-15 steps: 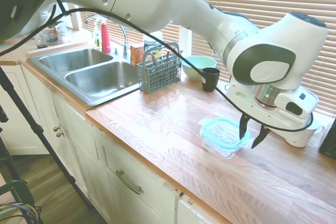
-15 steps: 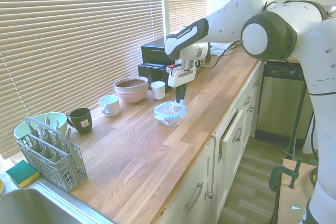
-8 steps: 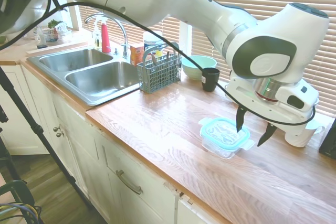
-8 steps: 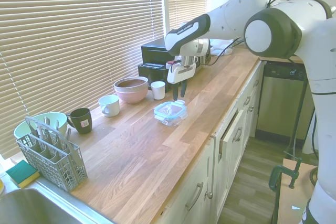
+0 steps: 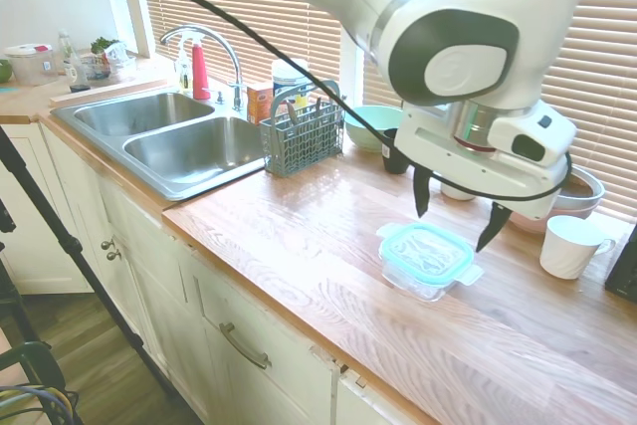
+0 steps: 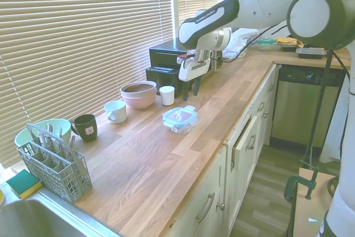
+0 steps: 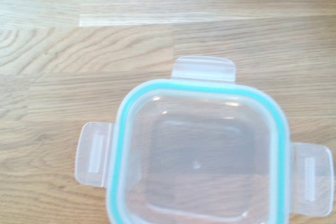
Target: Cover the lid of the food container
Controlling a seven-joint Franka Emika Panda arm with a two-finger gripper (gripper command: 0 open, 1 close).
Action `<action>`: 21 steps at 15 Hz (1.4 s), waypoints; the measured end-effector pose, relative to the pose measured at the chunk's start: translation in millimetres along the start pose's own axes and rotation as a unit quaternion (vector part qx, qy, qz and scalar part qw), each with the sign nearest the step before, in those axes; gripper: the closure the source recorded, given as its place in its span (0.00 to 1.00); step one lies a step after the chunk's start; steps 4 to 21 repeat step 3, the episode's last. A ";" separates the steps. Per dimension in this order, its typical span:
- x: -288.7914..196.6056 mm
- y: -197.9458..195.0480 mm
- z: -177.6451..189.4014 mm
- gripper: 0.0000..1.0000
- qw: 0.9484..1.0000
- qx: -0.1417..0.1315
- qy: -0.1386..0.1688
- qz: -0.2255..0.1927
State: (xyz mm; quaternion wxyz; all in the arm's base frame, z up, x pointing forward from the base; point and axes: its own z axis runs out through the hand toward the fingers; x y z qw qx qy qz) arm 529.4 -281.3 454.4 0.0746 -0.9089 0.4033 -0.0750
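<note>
In the first exterior view the lid (image 5: pixel 428 251) already sits on the food container (image 5: pixel 422 281), which stands on the wooden counter (image 5: pixel 299 236) near its front edge. The gripper (image 5: pixel 455 218) hangs above the container, fingers spread wide and holding nothing. The covering looks done — what remains, by my reading, is to clear the arm away, or press the lid home if it is not seated. A white mug (image 5: pixel 571 246) stands just beyond the container; the sink (image 5: pixel 179 141) lies well off along the counter.

In the second exterior view the container is apart from the pink bowl (image 6: pixel 138 94), and window blinds (image 6: pixel 72 43) run behind it — a kitchen.

In the wrist view the teal-rimmed lid lies square on the dish, its snap tabs (image 7: pixel 94 153) splayed outward, seemingly unlatched.
</note>
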 end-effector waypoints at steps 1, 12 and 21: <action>-14.1 -4.4 -1.6 0.00 1.000 -0.004 0.004 -0.005; -44.6 -10.6 -10.7 0.00 1.000 -0.009 0.010 -0.015; -44.6 -10.6 -10.7 0.00 1.000 -0.009 0.010 -0.015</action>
